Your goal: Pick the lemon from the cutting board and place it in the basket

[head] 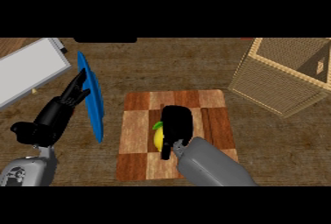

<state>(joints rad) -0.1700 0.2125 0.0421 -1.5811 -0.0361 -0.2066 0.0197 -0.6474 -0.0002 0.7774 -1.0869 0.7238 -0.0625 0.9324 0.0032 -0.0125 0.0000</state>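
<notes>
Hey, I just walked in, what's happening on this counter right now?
The robot's right hand is down over the lemon on the wooden cutting board, covering most of it. Whether it has actually gripped the lemon can't be told from here. The lemon is on the board, not yet in the wicker basket at the upper right. The left hand rests open at the left, beside a blue plate.
</notes>
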